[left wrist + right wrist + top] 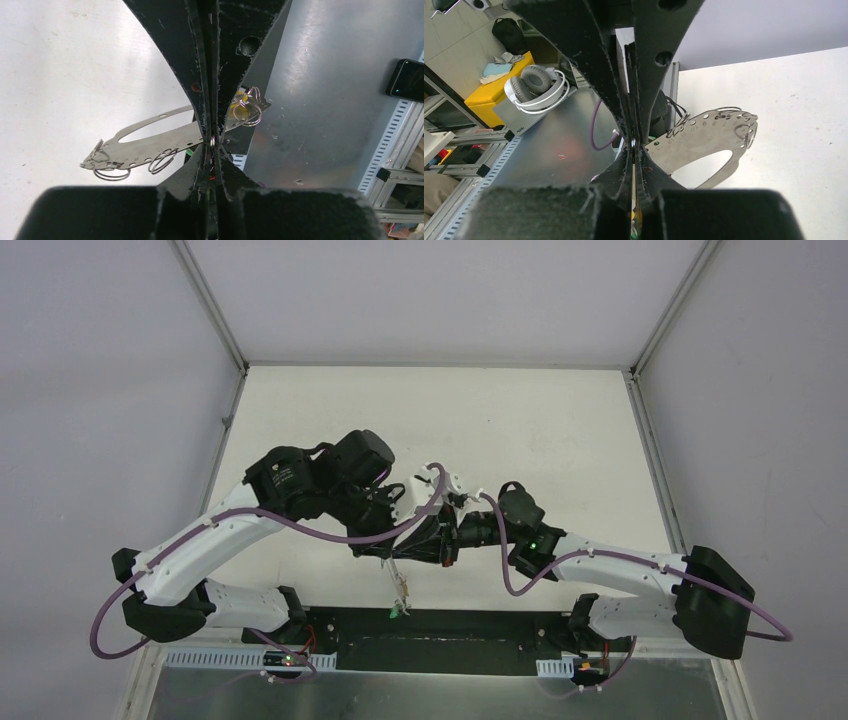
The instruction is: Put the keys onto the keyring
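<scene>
The keyring is a flat grey metal plate point(145, 142) with an oval cut-out and numbered holes, carrying small wire split rings point(162, 161). It hangs in mid-air between my grippers and also shows in the right wrist view point(704, 145). My left gripper point(212, 145) and right gripper point(633, 146) meet tip to tip, both shut on a small shiny ring at the plate's edge. A yellow-tan key head point(239, 111) sits beside the fingers. In the top view the grippers point(430, 538) meet above the table's near edge, and the yellow-tan key point(403, 588) and green key point(397, 612) dangle below.
The white table point(500, 420) lies behind, walled on three sides. A grey metal sheet point(320, 100) and black base strip point(450, 625) run along the near edge. A black device point(405, 77), white headphones point(536, 87) and a yellow box point(494, 95) lie off the table.
</scene>
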